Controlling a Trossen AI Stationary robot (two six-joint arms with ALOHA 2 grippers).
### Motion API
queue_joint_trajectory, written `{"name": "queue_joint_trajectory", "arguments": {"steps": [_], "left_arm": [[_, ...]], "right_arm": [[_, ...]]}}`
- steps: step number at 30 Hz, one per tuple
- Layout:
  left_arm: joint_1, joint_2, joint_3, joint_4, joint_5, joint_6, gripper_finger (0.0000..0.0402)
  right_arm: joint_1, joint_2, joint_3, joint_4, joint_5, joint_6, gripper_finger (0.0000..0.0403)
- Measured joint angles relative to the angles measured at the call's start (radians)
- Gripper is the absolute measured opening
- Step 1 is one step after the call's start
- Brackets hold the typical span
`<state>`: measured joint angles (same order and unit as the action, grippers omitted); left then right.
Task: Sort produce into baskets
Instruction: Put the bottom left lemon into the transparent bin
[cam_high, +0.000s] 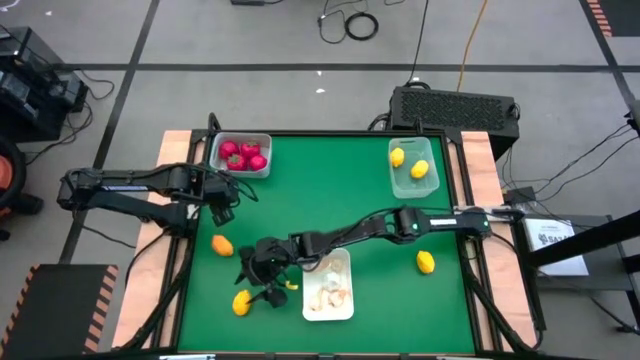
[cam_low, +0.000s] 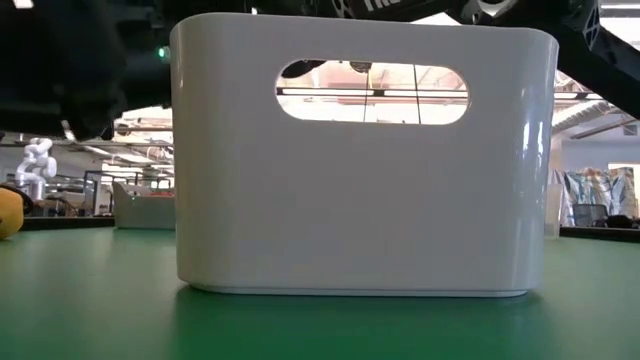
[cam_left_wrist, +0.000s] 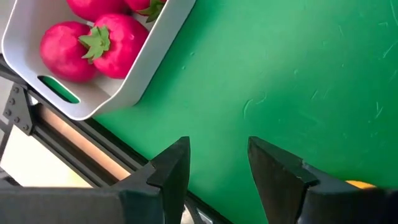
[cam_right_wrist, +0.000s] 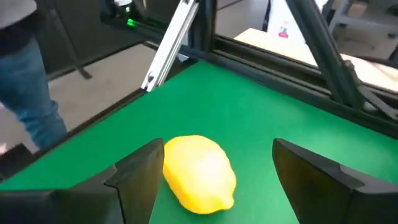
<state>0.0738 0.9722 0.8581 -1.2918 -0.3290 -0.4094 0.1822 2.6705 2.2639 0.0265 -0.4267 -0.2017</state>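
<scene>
My right gripper (cam_high: 262, 285) (cam_right_wrist: 214, 180) is open low over the table's near left part. A yellow lemon (cam_right_wrist: 199, 173) (cam_high: 242, 302) lies on the table between and just ahead of its fingers. My left gripper (cam_high: 224, 203) (cam_left_wrist: 217, 168) is open and empty over bare table, near a white basket (cam_high: 240, 155) (cam_left_wrist: 93, 93) that holds several red pieces (cam_left_wrist: 118, 43). A green-tinted basket (cam_high: 412, 167) at the far right holds two yellow lemons. A third white basket (cam_high: 328, 285) holds white garlic bulbs. An orange lemon (cam_high: 222, 244) and a yellow lemon (cam_high: 426, 262) lie loose.
The garlic basket (cam_low: 360, 160) fills the low view, with a lemon (cam_low: 8, 212) at its left. The right arm reaches across the table's middle, over that basket's far end. A person's legs (cam_right_wrist: 31, 93) stand beyond the table's edge. Bare green table lies in the middle and far centre.
</scene>
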Motion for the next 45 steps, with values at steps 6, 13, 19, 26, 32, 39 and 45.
{"name": "queue_joint_trajectory", "arguments": {"steps": [6,13,19,26,32,39,45], "left_arm": [[0.000,0.000,0.000,0.006,0.001,-0.004,0.0170],[0.000,0.000,0.000,0.042,0.015,-0.033,0.0170],[0.000,0.001,0.000,0.057,0.036,-0.041,0.0170],[0.000,0.002,-0.001,0.054,0.038,-0.056,0.0170],[0.000,0.002,-0.001,0.054,0.038,-0.056,0.0170],[0.000,0.002,-0.001,0.056,0.038,-0.057,0.0170],[0.000,0.002,-0.001,0.057,0.038,-0.057,0.0170]], "right_arm": [[0.019,0.014,0.000,-0.005,0.000,-0.108,0.0290],[0.023,0.022,0.000,0.008,0.008,-0.155,0.0290],[0.023,0.065,0.001,0.023,0.010,-0.140,0.0290],[0.025,0.080,0.000,0.077,0.012,-0.098,0.0290],[0.025,0.089,0.000,0.073,0.013,-0.073,0.0290],[0.035,0.102,0.000,0.087,0.014,-0.016,0.0290],[0.038,0.128,0.000,0.151,0.105,0.080,0.0290]]}}
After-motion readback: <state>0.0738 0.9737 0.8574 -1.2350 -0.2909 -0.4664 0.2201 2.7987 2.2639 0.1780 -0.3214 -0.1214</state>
